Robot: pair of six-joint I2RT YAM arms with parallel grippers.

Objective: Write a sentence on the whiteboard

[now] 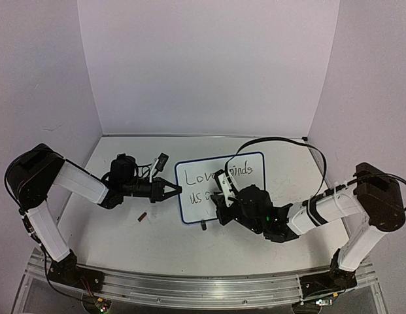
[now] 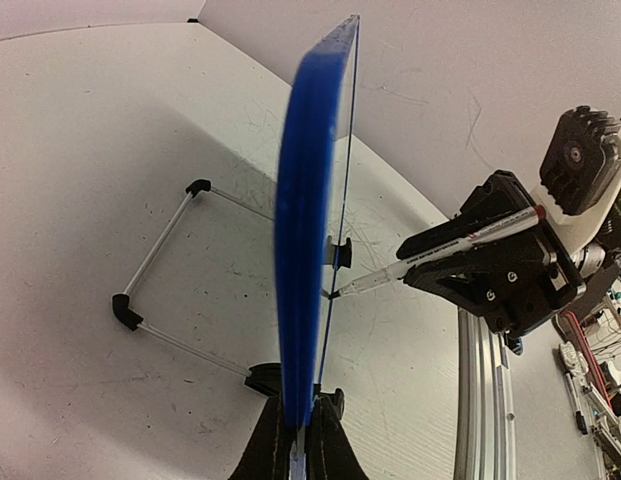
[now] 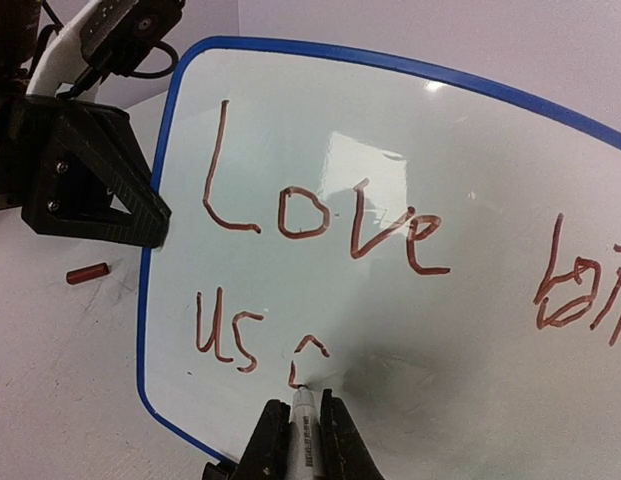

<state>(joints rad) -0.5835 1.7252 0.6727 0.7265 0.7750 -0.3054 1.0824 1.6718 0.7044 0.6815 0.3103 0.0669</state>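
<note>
The whiteboard (image 1: pixel 253 186) is standing up in the middle of the surface. The left pincer (image 1: pixel 175 191) is pinching its left rim tight. The right pincer (image 3: pixel 303 430) is pinching the marker (image 3: pixel 303 405), and the tip is touching the board just after "us". I think it is starting the next word. It should be pressing softly, making small slow strokes and leaving room on the right, while the left pincer is holding the board steady.

I am counting 1 whiteboard, 1 marker, 2 pincers and 1 red cap (image 1: pixel 142 216) lying toward the surface's left edge. The sentence (image 3: pixel 214 160) is showing 2 lines and 3 whole words.
</note>
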